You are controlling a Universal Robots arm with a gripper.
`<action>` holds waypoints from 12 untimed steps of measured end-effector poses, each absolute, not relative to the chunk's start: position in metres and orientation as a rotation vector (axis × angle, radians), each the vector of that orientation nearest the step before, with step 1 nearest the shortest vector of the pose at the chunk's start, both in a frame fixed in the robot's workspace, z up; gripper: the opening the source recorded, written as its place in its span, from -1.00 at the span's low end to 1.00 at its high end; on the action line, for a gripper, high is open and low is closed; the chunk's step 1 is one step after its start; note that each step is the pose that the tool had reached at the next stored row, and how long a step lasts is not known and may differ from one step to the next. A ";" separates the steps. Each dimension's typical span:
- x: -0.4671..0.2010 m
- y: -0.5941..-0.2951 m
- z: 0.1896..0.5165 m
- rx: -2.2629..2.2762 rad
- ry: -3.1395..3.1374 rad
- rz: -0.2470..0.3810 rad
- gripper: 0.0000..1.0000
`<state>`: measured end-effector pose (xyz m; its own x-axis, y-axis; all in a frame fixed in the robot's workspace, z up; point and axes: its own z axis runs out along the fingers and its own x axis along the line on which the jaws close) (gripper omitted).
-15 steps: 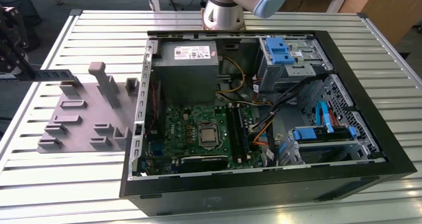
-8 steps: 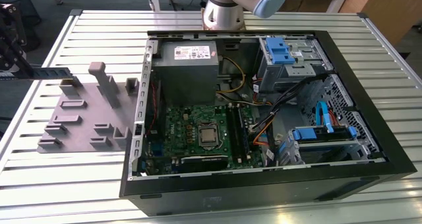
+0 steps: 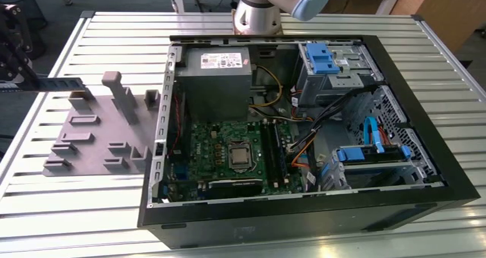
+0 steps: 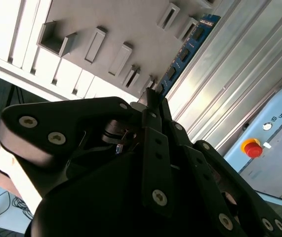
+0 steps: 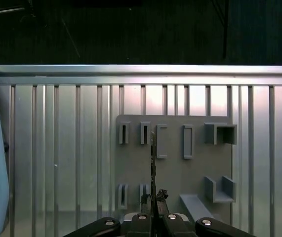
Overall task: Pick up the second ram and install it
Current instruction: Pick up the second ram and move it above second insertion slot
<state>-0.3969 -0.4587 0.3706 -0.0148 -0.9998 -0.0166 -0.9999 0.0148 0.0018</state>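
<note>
Ram: slim, long, flat stick, lying level. Sits at 9 o'clock in exterior view, above far end of grey tray. Second wrist view: ram has blue-green face with row of black chips. Pinched near its middle in gripper.

The black hand at the exterior view's left grips the second ram, which sticks out sideways over the grey tray. Beside the tray, an open computer case lies on the metal table.
</note>
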 end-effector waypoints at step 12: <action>-0.380 -0.459 0.371 -2.198 2.230 0.020 -0.72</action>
<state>-0.3804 -0.4587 0.3706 -0.0148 -0.9998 -0.0166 -0.9999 0.0147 0.0018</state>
